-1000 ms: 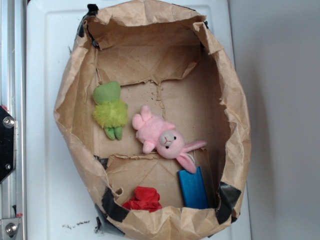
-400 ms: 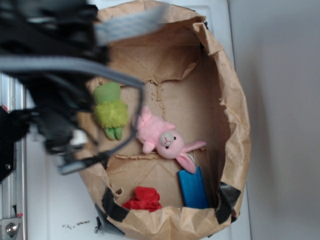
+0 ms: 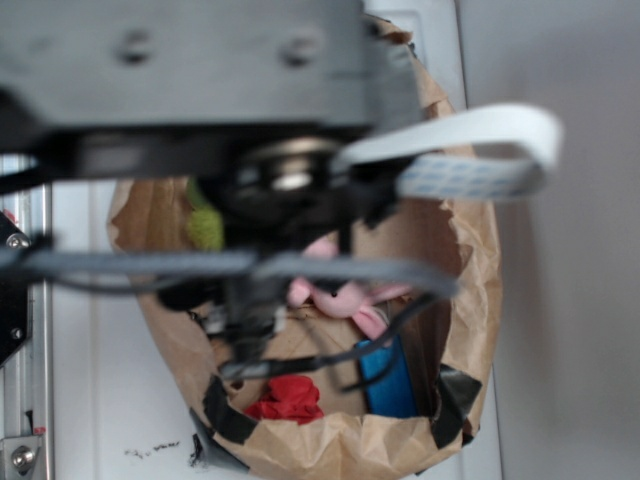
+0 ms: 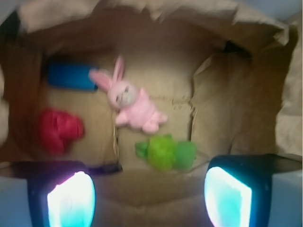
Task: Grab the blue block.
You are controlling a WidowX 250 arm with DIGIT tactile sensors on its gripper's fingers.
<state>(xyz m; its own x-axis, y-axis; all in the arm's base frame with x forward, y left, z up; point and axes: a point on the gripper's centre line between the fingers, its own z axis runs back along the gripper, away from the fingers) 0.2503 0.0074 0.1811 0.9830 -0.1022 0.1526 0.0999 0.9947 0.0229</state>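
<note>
— Glowing fingers framed the wrist view; how did the gripper stand?
— Spread wide, empty, above the paper bag, pointing down.
— Nearest inside?
— Green toy, then the pink bunny and red lump.
— And the blue block?
— Farthest, by the bag's wall, touching a bunny ear.
— Exterior view?
— Blurred arm hid most; block partly covered.

Block in bag, touching bunny's ear, lump beside, plush toy below bunny
</note>
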